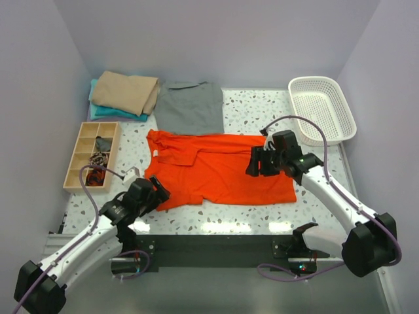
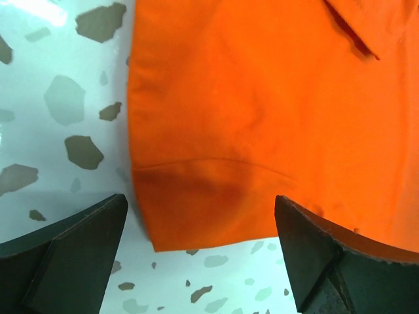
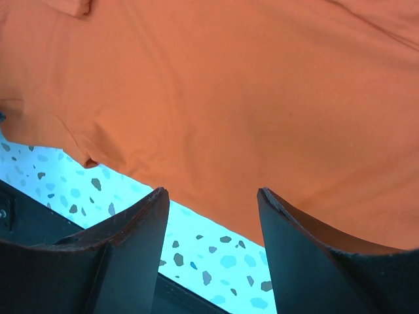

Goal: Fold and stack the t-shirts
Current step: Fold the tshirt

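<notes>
An orange-red t-shirt (image 1: 219, 169) lies spread across the middle of a speckled white counter (image 1: 262, 108), its collar toward the left, as 2 robot arms hang over it from the near edge. The left fingers (image 2: 72, 261) are spread wide over the shirt's near-left corner and grip nothing, the hem showing flat between them. The right fingers (image 3: 131, 255) are parted above the cloth on the right side and are also empty. Just behind, a grey t-shirt (image 1: 191, 108) lies flat, its near edge meeting the orange one. In the far-left corner a folded tan t-shirt (image 1: 126, 91) sits on top of a teal t-shirt (image 1: 105, 112). The orange cloth looks thin, light and limp. It will likely sag and crease wherever it is lifted, so a pinch at a hem corner or a sleeve edge, with both arms lifting together, seems the safest hold. The glossy counter may let the fabric slide rather than hold its place. A wooden tray (image 1: 72, 160) of small compartments stands at the left and a white mesh basket (image 1: 313, 80) at the far right. Plain pale lilac walls (image 1: 209, 39) close in 3 sides.
</notes>
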Controlling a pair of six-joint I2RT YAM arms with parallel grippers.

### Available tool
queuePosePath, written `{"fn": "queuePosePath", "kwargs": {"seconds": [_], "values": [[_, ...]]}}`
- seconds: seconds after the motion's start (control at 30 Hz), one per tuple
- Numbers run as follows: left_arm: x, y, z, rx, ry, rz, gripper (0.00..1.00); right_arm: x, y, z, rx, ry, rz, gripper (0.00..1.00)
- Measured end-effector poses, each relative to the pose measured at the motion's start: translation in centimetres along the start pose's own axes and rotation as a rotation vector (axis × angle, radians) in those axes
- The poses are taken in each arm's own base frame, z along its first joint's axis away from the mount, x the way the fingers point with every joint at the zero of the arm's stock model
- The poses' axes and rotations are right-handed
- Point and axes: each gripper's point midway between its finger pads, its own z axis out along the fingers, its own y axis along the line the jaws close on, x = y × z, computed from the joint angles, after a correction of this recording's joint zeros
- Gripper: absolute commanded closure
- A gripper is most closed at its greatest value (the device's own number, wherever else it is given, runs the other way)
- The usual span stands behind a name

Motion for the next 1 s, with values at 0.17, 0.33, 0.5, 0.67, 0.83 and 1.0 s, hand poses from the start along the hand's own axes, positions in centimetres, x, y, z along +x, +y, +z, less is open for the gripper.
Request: {"fn": "queuePosePath", "kwargs": {"seconds": [0.17, 0.33, 0.5, 0.67, 0.83, 1.0], "values": [[0.2, -0.4, 0.1, -0.012, -0.013, -0.025, 0.0, 0.6, -0.2, -0.1, 0.003, 0.004, 0.009, 0.39], [0.0, -0.6, 0.3, -0.017, -0.026, -0.041, 0.18, 1.4, -0.7, 0.1, 0.019, 0.018, 0.019, 0.41], [0.2, -0.6, 0.4, -0.018, -0.017, -0.027, 0.94, 1.6, -1.1, 0.3, 0.037, 0.023, 0.02, 0.46], [-1.1, -2.3, -0.6, 0.009, -0.028, 0.027, 1.0, 2.2, -1.9, 1.6, 0.07, 0.057, 0.03, 0.51], [-4.3, -6.8, -2.8, 0.103, -0.087, 0.051, 1.0, 4.5, -3.3, 4.4, 0.105, 0.162, 0.057, 0.53], [-6.1, -8.3, -3.9, 0.119, -0.135, 0.08, 1.0, 6.3, -4.4, 6.3, 0.134, 0.233, 0.078, 0.54]]}}
